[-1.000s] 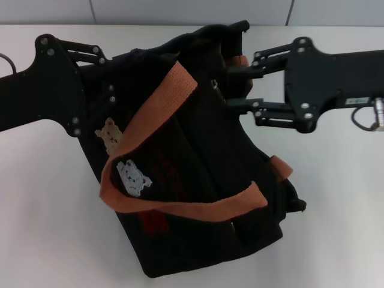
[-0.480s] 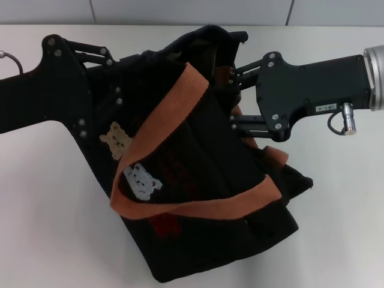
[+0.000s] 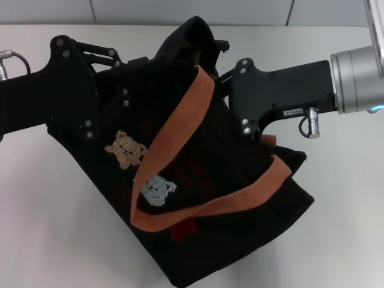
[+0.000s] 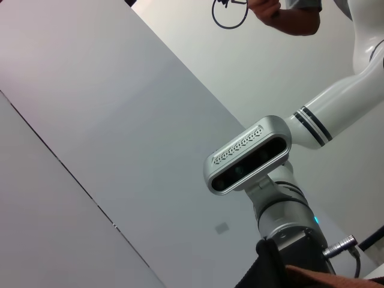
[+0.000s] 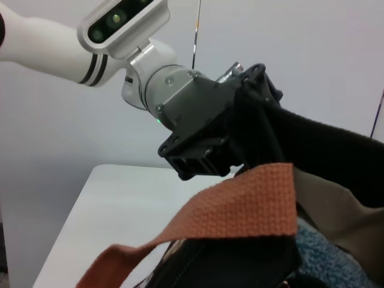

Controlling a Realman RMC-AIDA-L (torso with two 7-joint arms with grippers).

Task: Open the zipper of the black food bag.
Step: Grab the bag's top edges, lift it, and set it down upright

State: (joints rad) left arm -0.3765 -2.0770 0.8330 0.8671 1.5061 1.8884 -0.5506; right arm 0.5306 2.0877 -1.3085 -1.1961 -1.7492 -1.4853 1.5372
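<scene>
1. The black food bag (image 3: 204, 198) is hanging tilted above the white table (image 3: 42, 216), held up by the left arm
2. The left gripper (image 3: 129, 72) is gripping the bag's upper left corner; its fingers are clamped on fabric
3. The right gripper (image 3: 222, 75) is reaching into the bag's top edge; whether it is clenched, I cannot tell
4. The zipper is staying hidden, so progress is looking partial at best, opening probably remaining

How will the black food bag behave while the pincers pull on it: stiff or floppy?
Probably floppy: the black food bag sags and creases between the left pincer and the right pincer. Its orange handle drapes loosely over the fabric, so it may shift. Likely light, since it hangs tilted from the left arm.
</scene>
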